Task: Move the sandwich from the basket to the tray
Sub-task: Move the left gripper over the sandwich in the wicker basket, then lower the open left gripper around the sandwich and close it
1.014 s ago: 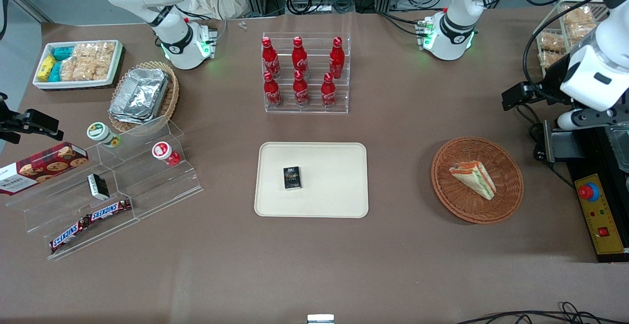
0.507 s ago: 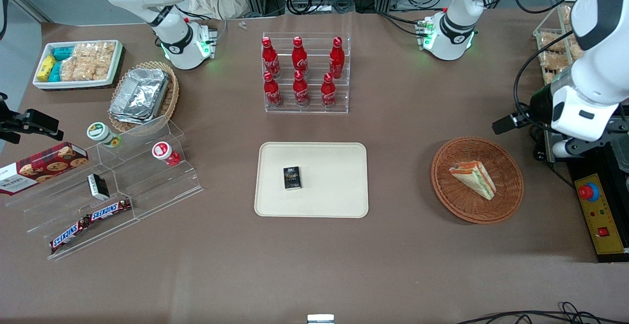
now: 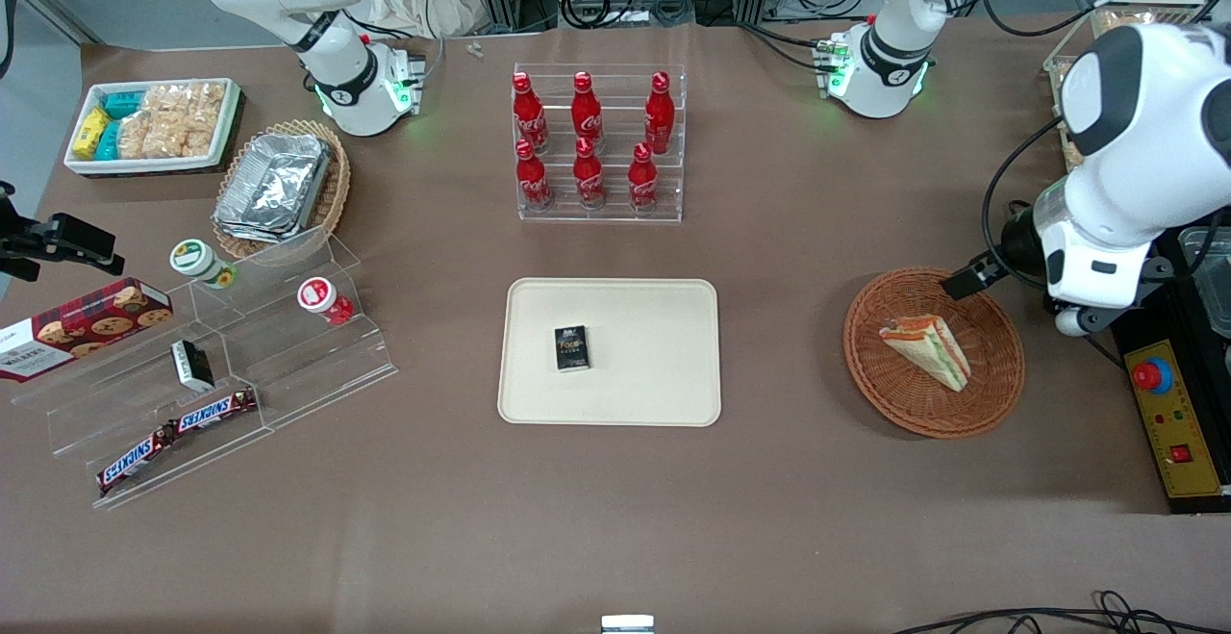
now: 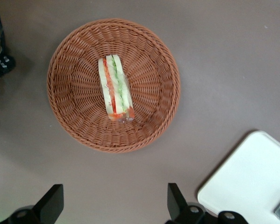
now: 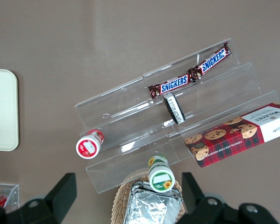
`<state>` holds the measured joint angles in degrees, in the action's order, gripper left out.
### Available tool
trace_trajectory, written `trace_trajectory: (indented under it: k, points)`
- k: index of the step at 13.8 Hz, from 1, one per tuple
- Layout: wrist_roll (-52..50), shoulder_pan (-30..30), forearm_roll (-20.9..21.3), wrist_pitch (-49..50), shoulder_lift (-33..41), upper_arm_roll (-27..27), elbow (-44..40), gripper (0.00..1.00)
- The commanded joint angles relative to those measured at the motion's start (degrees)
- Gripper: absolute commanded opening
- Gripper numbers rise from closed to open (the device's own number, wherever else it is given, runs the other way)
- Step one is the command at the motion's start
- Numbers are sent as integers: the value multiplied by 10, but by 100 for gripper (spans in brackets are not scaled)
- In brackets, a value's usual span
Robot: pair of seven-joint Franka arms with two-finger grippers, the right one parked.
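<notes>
Hovering open above the brown desk point(image 3: 789, 259), hand point(image 4: 112, 206) with both fingers point(image 4: 51, 203) spread wide and nothing between them, well clear of the basket point(image 4: 69, 60) seen below. Lying in the middle of that reddish-brown basket point(image 3: 1000, 365), the sandwich point(image 4: 115, 87) in clear wrap, resting on its side with orange, red and green layers showing; in the front view the same sandwich point(image 3: 929, 346) points its narrow end toward the camera. Sitting apart from the basket toward the parked arm's end, near the desk's middle, the cream tray point(image 3: 664, 393), carrying a small dark box point(image 3: 571, 347). Standing farther from the front camera than the tray, a clear rack of red bottles point(image 3: 589, 143).
</notes>
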<state>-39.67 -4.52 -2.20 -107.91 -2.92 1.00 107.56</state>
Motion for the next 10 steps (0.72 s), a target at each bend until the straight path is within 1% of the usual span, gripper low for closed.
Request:
trace_trajectory:
  k: [1, 5, 10]
  points:
    - [-18, 13, 2, -53, 8, 1, 55, 100]
    - [-58, 14, 2, -141, -22, 0, 106, 100]
    - [-84, 14, 2, -215, -77, -8, 123, 100]
